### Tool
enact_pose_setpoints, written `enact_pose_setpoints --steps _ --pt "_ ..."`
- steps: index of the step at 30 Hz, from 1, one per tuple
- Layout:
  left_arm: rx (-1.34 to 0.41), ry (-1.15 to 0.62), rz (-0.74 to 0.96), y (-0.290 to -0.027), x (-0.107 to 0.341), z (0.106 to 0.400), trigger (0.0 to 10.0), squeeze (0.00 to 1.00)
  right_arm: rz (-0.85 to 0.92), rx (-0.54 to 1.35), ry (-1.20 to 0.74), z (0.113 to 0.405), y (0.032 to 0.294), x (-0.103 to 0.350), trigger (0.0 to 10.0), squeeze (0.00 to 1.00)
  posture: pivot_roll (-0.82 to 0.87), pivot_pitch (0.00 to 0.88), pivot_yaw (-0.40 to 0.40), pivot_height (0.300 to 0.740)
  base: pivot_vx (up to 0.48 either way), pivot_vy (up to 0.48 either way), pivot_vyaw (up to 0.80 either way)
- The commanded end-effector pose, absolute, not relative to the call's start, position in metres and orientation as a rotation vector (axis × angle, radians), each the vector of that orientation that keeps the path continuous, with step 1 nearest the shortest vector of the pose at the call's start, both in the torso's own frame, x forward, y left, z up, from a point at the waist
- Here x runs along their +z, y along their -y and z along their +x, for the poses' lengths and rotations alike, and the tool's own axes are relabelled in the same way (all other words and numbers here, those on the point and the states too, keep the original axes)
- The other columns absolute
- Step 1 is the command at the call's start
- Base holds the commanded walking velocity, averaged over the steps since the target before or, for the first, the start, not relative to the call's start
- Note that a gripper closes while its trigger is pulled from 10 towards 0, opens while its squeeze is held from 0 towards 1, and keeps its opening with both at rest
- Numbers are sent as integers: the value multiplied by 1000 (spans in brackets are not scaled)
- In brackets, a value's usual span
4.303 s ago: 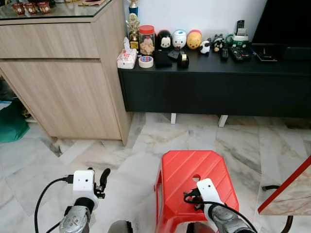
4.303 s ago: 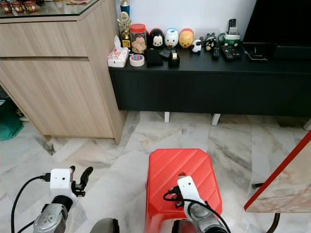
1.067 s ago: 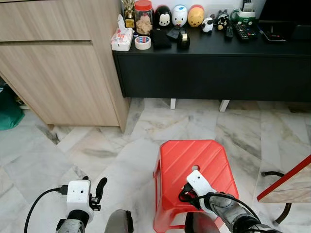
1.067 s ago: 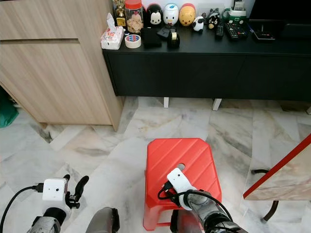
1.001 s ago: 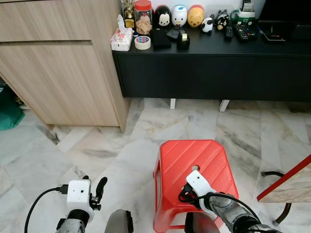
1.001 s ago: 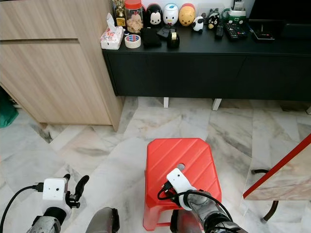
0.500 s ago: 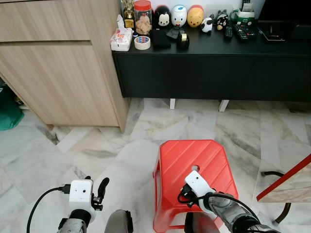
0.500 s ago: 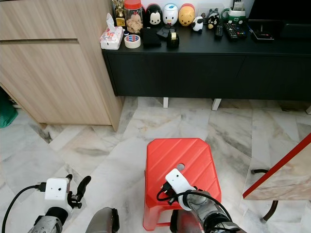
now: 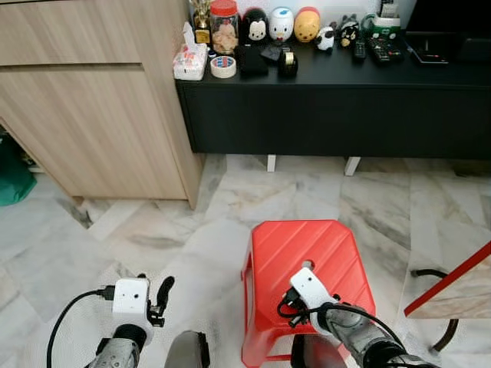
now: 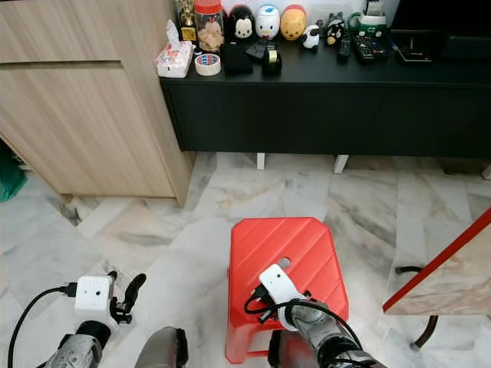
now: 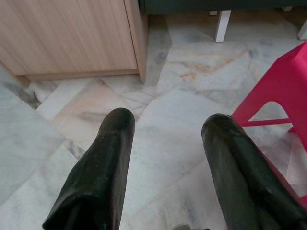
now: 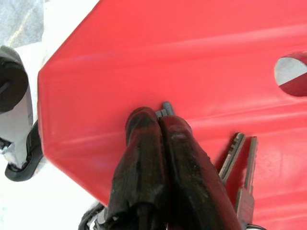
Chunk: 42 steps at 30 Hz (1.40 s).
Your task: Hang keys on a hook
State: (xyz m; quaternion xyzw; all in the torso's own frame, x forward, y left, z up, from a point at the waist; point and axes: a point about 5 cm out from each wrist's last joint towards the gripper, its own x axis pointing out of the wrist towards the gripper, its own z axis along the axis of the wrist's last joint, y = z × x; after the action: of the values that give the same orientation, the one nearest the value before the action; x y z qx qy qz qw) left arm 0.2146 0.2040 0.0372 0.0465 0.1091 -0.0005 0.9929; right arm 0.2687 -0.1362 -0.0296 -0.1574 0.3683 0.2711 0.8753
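My right gripper [image 12: 158,117] is shut, and a small grey metal tip [image 12: 166,107] sticks out between its fingertips. Two silver keys [image 12: 242,165] of the same bunch lie along the fingers, just above the seat of the red plastic stool [image 9: 299,245]. In the eye views the right wrist [image 9: 304,290] hovers over the stool's front left part, near its round hole [image 9: 308,265]. Low at the left, over the marble floor, my left gripper [image 11: 168,124] is open with nothing between its fingers [image 9: 163,294].
A light wooden cabinet [image 9: 100,107] stands at the back left. Next to it a low black console [image 9: 337,100] carries jars, figurines, tape and remotes. A red-edged marble tabletop [image 9: 453,295] juts in at the right. Marble floor [image 9: 153,238] lies open left of the stool.
The camera has tilted down and shifted a little. My right wrist has crept slightly left over the stool seat. The left arm has drifted slightly right.
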Motion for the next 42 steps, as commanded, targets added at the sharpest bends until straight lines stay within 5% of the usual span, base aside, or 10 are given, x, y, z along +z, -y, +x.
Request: enact_pose_setpoints --steps 1,24,25,26,28,29,42 --pt "8 -241 106 -205 32 212 10000 0 -300 531 -754 270 137 -28 0 0 81 109 -11 631 0 0 0" --pt "26 -239 110 -206 28 218 10000 0 -161 336 -622 288 145 -13 0 0 72 94 -22 631 0 0 0" --pt "26 -238 110 -206 28 218 10000 0 -166 338 -626 287 144 -14 2824 0 73 93 -23 631 0 0 0" --pt "27 -238 109 -206 27 218 10000 0 -168 338 -631 286 144 -15 10000 0 73 93 -23 631 0 0 0" --pt "29 -238 109 -206 27 218 10000 0 -163 341 -645 285 144 -16 10000 0 73 92 -23 631 0 0 0" --pt "30 -239 110 -206 27 219 10000 0 -160 342 -646 285 144 -16 10000 1000 74 91 -25 631 0 0 0" --pt "32 -238 113 -207 26 219 10000 0 -166 416 -702 282 138 -19 10000 1000 76 89 -25 631 0 0 0"
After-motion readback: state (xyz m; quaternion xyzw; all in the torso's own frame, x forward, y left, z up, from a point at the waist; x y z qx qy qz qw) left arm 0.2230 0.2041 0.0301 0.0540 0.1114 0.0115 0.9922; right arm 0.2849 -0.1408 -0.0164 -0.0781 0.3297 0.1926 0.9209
